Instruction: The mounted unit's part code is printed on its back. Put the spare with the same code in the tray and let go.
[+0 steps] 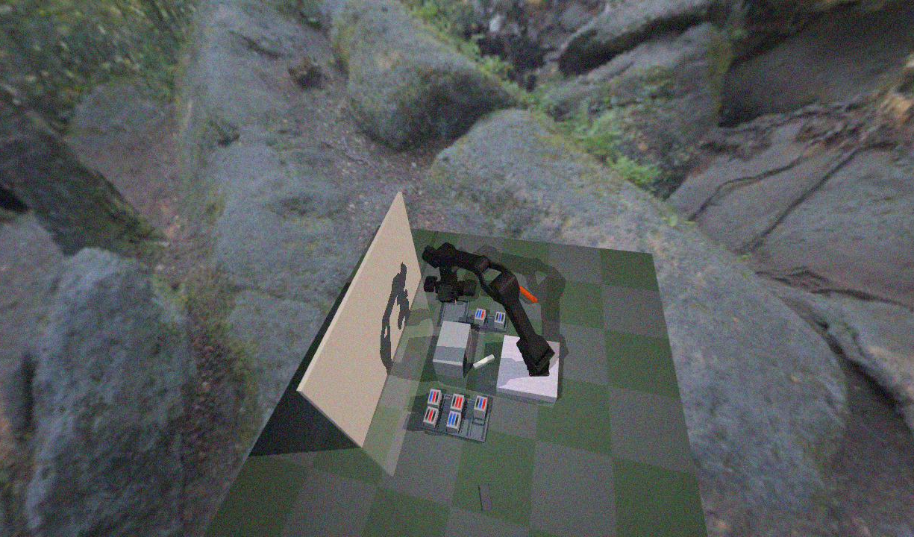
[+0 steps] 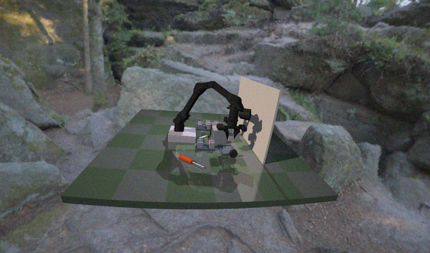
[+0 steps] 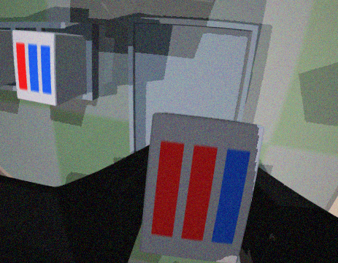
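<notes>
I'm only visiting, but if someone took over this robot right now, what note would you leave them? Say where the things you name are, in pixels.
Jaws: shut on a spare (image 3: 199, 190) striped red, red, blue, held up off the table.
Tray (image 3: 190, 73): nothing in it in the wrist view; the spare is not in yet.
Other spares: two in the small rack (image 1: 489, 327), five in the larger one (image 1: 471, 435).
Done: a spare is picked up.
Left: lower it into the tray and let go. The mounted unit's code can't be read in these views, so I can't confirm the match.

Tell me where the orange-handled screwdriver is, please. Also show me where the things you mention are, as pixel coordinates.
In the exterior view, the orange-handled screwdriver (image 1: 527, 294) (image 2: 185, 158) lies on the green-and-grey checkered table (image 1: 638, 375) (image 2: 140, 179), nearer the camera than the white block (image 1: 527, 383) (image 2: 182, 137).
</notes>
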